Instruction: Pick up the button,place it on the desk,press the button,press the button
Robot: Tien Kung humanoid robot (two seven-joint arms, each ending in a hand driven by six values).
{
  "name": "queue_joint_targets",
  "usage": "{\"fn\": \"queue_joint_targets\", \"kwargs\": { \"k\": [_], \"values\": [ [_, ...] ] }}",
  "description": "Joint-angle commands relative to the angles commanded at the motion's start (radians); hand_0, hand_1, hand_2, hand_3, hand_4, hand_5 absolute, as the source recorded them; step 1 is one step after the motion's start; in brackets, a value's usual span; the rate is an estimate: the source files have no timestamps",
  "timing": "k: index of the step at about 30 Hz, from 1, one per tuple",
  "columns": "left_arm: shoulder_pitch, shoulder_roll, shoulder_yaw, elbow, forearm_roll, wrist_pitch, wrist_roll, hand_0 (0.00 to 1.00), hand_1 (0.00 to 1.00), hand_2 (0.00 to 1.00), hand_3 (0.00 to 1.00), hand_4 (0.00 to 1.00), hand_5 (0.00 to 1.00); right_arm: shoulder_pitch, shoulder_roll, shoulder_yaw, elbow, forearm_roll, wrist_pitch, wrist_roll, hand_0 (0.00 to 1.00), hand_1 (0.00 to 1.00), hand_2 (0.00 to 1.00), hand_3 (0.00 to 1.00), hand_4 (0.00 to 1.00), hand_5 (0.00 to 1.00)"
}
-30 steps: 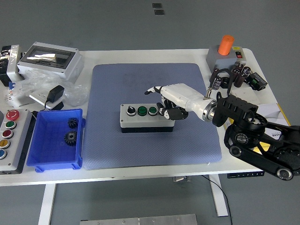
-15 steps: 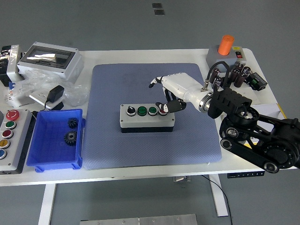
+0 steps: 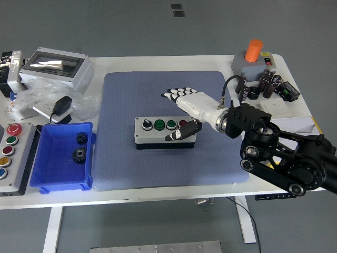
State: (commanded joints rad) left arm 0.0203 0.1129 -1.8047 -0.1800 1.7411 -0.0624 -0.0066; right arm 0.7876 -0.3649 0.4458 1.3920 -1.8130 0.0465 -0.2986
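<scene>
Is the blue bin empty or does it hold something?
Not empty: the blue bin holds two dark gears, one nearer its far wall, one mid-bin.

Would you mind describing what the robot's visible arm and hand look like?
Only the right arm shows: black, chunky links with round silver-rimmed joints. Its right hand has a white shell with black fingers bearing white segments, a silver wrist ring, and a black cable looping above the wrist.

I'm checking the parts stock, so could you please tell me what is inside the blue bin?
The blue bin holds two dark gears, one near its back wall and one nearer the middle. The rest of its floor looks bare; nothing covers it.
</scene>
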Motion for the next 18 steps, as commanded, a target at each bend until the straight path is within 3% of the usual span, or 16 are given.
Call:
{"fn": "queue_joint_targets", "kwargs": {
  "k": [8,18],
  "values": [
    [-0.002,0.000,-0.001,0.000,0.003,-0.002,0.000,0.730,0.733,0.596,0.623,0.508,0.353,0.016,0.061,-0.082,-0.115,0.003,-0.048,-0.009,0.998,0.998,0.998,0.998,0.998,0.517],
    [-0.002,0.002,-0.006,0.000,0.010,-0.004,-0.001,0.730,0.733,0.596,0.623,0.504,0.351,0.019,0.100,-0.161,-0.204,-0.005,-0.161,-0.030,0.998,0.998,0.998,0.998,0.998,0.499]
  ]
}}
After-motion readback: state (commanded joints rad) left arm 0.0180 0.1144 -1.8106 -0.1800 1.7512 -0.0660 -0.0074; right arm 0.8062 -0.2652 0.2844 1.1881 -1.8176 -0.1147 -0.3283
